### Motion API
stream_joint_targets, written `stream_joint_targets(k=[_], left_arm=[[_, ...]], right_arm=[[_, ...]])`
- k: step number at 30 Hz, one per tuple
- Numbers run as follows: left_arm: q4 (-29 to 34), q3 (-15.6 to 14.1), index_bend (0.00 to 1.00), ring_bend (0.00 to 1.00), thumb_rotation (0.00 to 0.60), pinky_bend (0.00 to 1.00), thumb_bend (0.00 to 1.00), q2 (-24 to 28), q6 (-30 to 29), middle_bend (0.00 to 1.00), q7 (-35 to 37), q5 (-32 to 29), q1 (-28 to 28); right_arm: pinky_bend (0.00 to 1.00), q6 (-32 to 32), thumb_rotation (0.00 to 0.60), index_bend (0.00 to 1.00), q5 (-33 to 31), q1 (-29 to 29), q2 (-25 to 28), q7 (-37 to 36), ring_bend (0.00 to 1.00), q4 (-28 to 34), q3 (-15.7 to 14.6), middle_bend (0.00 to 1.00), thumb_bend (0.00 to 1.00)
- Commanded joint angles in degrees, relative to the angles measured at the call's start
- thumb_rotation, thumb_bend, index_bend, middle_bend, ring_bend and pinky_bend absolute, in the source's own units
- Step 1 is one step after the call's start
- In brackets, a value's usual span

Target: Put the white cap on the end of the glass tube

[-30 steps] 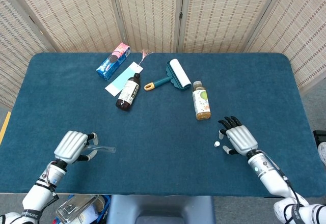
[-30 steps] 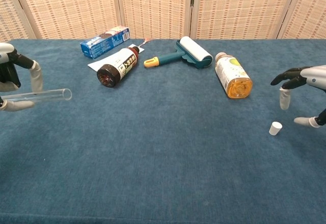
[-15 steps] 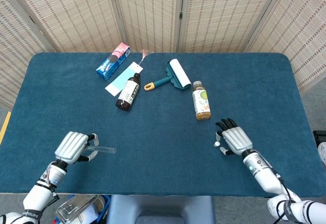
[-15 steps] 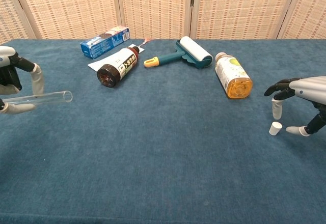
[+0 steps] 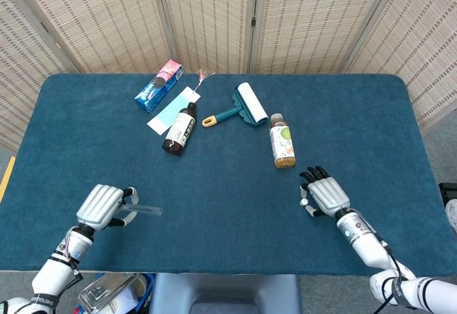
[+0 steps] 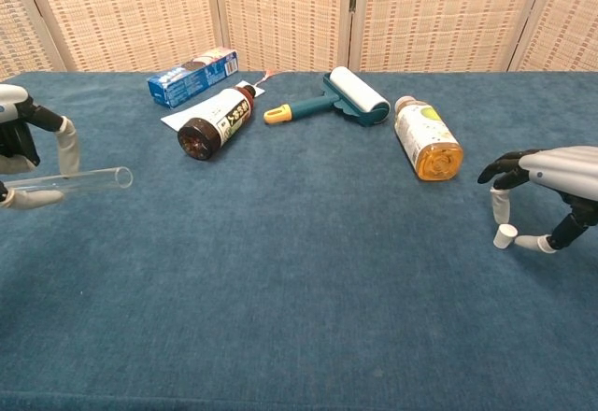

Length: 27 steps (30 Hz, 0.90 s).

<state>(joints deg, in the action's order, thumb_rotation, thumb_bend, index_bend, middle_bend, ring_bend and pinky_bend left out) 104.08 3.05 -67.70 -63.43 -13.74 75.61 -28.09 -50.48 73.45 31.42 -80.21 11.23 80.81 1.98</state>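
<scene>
In the head view the white cap (image 5: pixel 303 202) is nearly covered by the right hand (image 5: pixel 325 195), and in the chest view the left hand (image 6: pixel 23 145) is cut off by the frame edge. The glass tube (image 6: pixel 70 179) is gripped by the left hand, open end pointing to 3 o'clock. The cap stands at the table's (image 6: pixel 299 271) 4 o'clock, touched by the thumb of the spread right hand, not lifted.

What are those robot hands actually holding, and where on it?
The left hand holds the glass tube near one end. The right hand holds nothing yet; its fingers bracket the white cap on the table.
</scene>
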Motion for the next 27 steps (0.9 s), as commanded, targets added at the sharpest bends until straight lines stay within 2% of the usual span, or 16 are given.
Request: stream_joint_targets(k=[1,11,20,27], left_arm=[[-0.10,0.03,0.59,1.00,0.600,1.00,0.34,0.01,-0.02,1.00,0.04,0.01,0.03],[-0.24,0.06,0.59,1.00,0.600,1.00,0.34,0.08,0.11,1.00,0.30,-0.05,0.13],[-0.72,0.19,0.59,1.00,0.600,1.00,0.34,-0.04,0.34,1.00,0.45,-0.13,0.05],[-1.75,2.52,0.60,1.00,0.600,1.00,0.35,0.32,1.26,1.00,2.37,-1.71,-1.24]], right_arm=[[0.00,0.13,0.600,0.46,-0.13,0.16,-0.15,0.04,0.00,-0.12,0.12,0.14,0.30],[0.00,1.01,0.600,0.47,-0.95,0.72,-0.52,0.73,0.00,-0.32,0.21,0.15,0.31],[0.00,0.89,0.600,0.53,-0.93,0.82,-0.65,0.66,0.00,-0.23,0.18,0.18,0.38],[0.00,-2.89,0.600,0.58,2.26,0.55,3.88,-1.06,0.00,6.27,1.43,0.22,0.45]])
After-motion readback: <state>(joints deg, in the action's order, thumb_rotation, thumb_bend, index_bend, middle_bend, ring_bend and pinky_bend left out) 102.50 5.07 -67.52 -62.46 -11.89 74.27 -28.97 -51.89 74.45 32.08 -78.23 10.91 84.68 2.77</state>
